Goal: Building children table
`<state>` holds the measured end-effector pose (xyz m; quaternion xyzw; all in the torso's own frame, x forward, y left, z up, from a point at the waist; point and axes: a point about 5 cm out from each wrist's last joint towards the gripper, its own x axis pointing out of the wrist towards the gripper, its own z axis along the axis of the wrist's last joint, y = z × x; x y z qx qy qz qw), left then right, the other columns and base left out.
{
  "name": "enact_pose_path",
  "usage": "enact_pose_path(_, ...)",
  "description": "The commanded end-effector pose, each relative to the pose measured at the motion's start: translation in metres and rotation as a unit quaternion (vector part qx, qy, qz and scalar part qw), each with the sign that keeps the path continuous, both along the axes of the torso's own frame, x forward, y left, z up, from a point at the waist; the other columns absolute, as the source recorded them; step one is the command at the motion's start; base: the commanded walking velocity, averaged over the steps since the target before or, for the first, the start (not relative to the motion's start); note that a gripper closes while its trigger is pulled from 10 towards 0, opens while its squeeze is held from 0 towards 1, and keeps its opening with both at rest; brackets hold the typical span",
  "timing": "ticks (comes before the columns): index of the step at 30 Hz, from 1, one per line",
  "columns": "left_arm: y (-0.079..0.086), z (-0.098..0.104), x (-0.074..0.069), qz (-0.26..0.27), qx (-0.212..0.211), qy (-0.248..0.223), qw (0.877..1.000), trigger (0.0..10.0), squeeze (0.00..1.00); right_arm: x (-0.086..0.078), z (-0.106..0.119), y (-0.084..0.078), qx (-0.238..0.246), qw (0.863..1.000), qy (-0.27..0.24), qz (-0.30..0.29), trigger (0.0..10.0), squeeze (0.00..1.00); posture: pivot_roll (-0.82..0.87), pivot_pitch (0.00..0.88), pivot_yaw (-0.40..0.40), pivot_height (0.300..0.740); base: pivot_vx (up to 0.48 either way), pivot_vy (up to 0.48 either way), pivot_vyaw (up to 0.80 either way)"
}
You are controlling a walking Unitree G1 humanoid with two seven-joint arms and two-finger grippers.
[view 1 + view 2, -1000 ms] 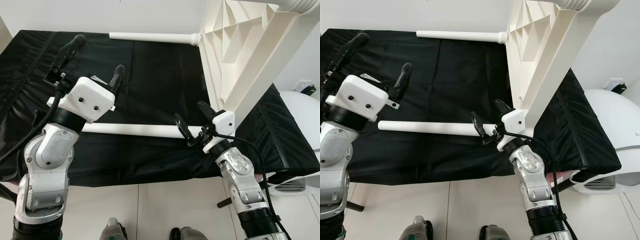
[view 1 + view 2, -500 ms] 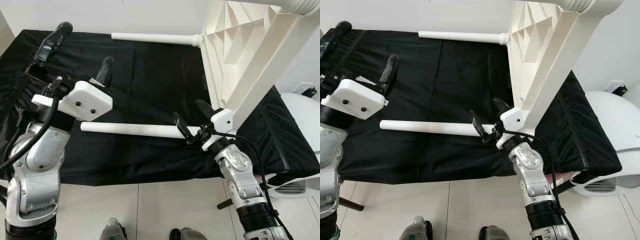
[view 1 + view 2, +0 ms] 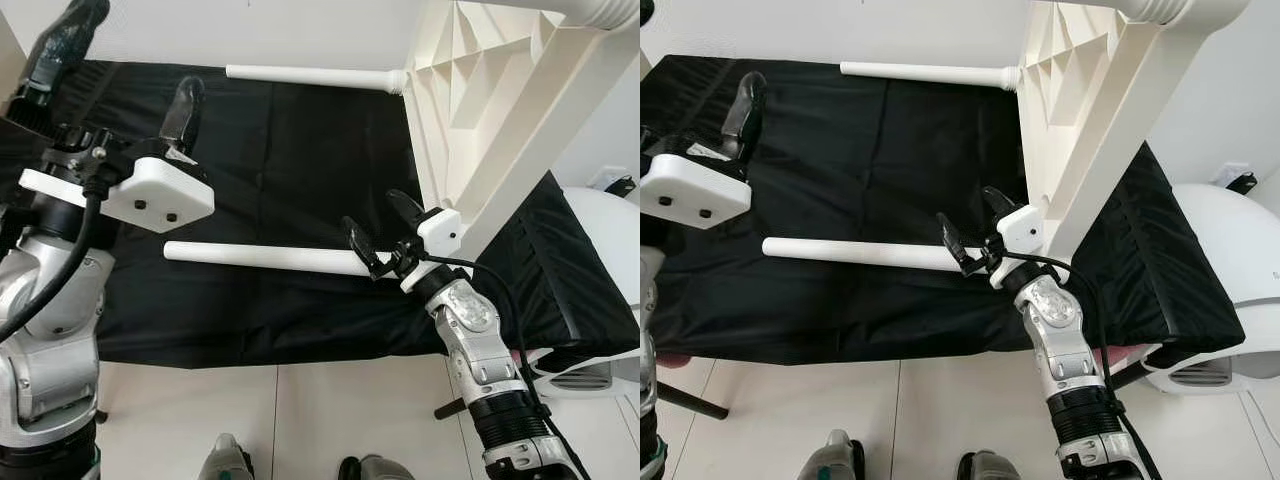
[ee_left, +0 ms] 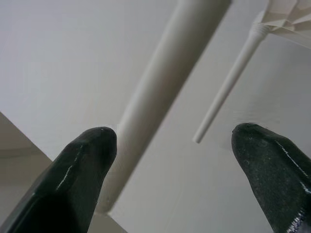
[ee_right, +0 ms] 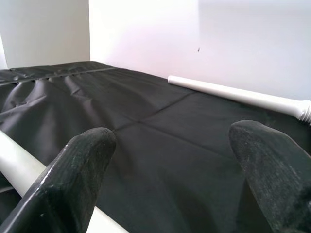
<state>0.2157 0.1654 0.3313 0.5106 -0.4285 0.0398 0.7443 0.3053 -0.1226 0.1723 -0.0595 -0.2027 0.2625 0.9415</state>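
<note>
My right claw (image 3: 377, 237) sits at the near table leg (image 3: 265, 257), at the end of it closest to the white tabletop (image 3: 470, 110). Its two black fingers (image 3: 358, 239) are spread, both above the leg, not pinching it as far as I can make out. In the right wrist view the same leg (image 5: 19, 167) runs past one finger (image 5: 77, 179), with a clear gap to the other.

The near leg lies flat on the black cloth (image 3: 300, 150), running left to right. I cannot tell whether its right end is seated in the tabletop; the claw covers that joint.

The far table leg (image 3: 315, 75) lies along the back edge of the cloth, and its flared end meets the tabletop's corner. The tabletop stands on edge at the right, ribbed underside facing left toward the cloth. A third leg (image 3: 585, 50) runs left along the top edge from the upper right corner of my head view.

My left claw (image 3: 120, 65) is raised high on the left, well apart from both lying legs, fingers spread wide. Its wrist view looks up at a pale ceiling and a white pipe (image 4: 165, 92) between the fingertips (image 4: 87, 160).

White rounded appliance (image 3: 610, 220) at the right, beyond the cloth's edge. Pale tile floor (image 3: 300, 420) below.
</note>
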Motion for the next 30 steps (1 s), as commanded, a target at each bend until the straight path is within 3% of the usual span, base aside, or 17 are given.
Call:
enact_pose_path(1,0.004,0.018,-0.006,-0.001,-0.05,-0.107,0.993,10.0,0.0,0.002,0.001,0.001,0.004,1.0,-0.007,0.001,10.0,0.0,0.18,0.085,-0.076,0.74,0.0,0.0,0.0)
enact_pose_path(7,0.003,0.022,-0.003,-0.011,-0.04,-0.105,0.994,10.0,0.0,0.004,0.001,0.003,0.005,1.0,-0.009,0.002,10.0,0.0,0.18,0.084,-0.067,0.74,0.0,0.0,0.0)
enact_pose_path(19,-0.02,0.018,0.031,-0.079,0.048,-0.026,0.995,10.0,0.0,0.003,0.001,0.005,0.014,1.0,-0.019,-0.008,10.0,0.0,0.15,0.089,-0.009,0.74,0.0,0.0,0.0)
enact_pose_path(21,-0.02,0.018,0.031,-0.079,0.048,-0.026,0.995,10.0,0.0,0.003,0.001,0.005,0.014,1.0,-0.019,-0.008,10.0,0.0,0.15,0.089,-0.009,0.74,0.0,0.0,0.0)
enact_pose_path(27,-0.023,0.021,0.04,-0.091,0.076,-0.018,0.993,10.0,0.0,-0.011,-0.01,0.009,0.017,1.0,0.007,0.022,10.0,0.0,0.13,0.084,0.02,0.74,0.0,0.0,0.0)
enact_pose_path(30,-0.019,0.028,0.045,-0.091,0.087,-0.024,0.992,10.0,0.0,-0.033,-0.02,0.018,0.01,0.996,0.039,0.084,10.0,0.0,0.12,0.08,0.041,0.74,0.0,0.0,0.0)
